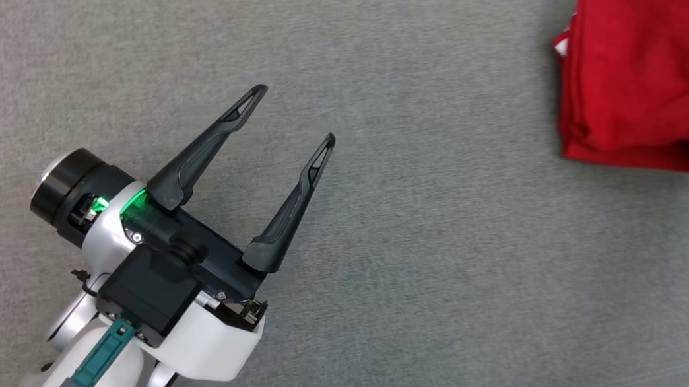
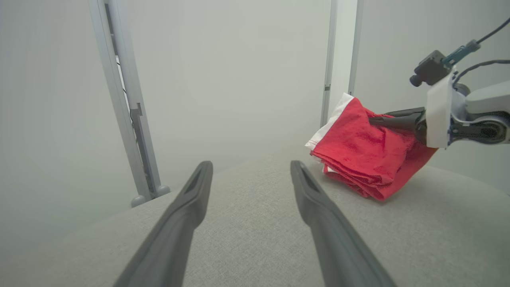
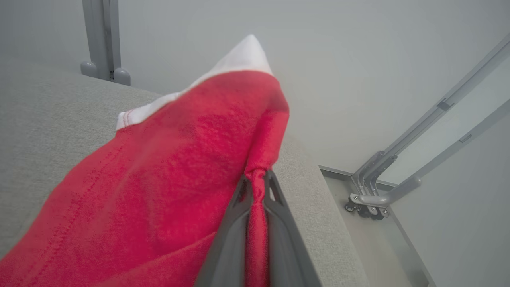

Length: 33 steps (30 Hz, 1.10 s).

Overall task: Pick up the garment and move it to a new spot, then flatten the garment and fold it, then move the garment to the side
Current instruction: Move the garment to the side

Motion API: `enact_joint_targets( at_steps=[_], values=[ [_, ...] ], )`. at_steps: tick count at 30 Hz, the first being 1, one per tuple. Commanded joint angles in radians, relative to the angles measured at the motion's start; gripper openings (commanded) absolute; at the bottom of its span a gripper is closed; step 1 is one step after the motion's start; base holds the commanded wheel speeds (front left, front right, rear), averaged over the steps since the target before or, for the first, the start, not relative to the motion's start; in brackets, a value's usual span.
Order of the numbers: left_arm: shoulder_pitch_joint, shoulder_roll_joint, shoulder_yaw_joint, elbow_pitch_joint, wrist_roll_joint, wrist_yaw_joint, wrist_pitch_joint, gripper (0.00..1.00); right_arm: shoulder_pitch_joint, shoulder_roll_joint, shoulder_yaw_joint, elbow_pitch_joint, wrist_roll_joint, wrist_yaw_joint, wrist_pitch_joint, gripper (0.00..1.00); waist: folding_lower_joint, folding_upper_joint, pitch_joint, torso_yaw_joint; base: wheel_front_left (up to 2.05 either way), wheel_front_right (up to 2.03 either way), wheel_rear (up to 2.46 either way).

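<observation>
While pinched at one edge, garment: red, white-trimmed, a folded bundle at the far right of the grey cushion.
Right gripper: fingers clamped tight on a twisted red fold, that edge raised.
Left gripper: fingers spread wide, empty, hovering over bare cushion, well apart from the garment.

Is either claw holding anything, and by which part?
The right claw is shut on a pinched fold at the red garment's edge; the left claw is open and empty.
</observation>
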<state>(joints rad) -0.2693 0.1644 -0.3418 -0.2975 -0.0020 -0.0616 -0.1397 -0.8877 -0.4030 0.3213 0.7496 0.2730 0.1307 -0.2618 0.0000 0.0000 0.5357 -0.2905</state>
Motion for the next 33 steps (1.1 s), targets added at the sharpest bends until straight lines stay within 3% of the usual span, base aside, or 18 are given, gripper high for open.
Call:
enact_joint_targets(
  at_steps=[1, 6, 14, 33],
  values=[
    [-0.019, 0.008, 0.001, -0.017, 0.006, -0.005, 0.009, 1.0, -0.015, -0.023, -0.01, -0.011, -0.028, 0.0, -0.005, 0.0, 0.0, 0.0, 0.043, 0.04, 0.0, 0.0, 0.0],
    [-0.033, 0.019, -0.007, -0.073, 0.02, -0.005, 0.034, 1.0, -0.043, -0.1, -0.046, -0.016, -0.101, 0.0, -0.005, 0.0, 0.0, 0.0, 0.09, 0.081, 0.0, 0.0, 0.0],
    [-0.03, 0.034, -0.011, -0.108, 0.03, 0.004, 0.049, 1.0, -0.049, -0.169, -0.098, -0.008, -0.174, 0.0, -0.005, 0.0, 0.0, 0.0, 0.123, 0.111, 0.0, 0.0, 0.0],
    [-0.047, 0.047, -0.033, -0.132, 0.037, 0.011, 0.067, 1.0, -0.031, -0.173, -0.226, 0.034, -0.314, 0.0, -0.003, 0.0, 0.0, 0.0, 0.123, 0.133, 0.0, 0.0, 0.0]
  ],
)
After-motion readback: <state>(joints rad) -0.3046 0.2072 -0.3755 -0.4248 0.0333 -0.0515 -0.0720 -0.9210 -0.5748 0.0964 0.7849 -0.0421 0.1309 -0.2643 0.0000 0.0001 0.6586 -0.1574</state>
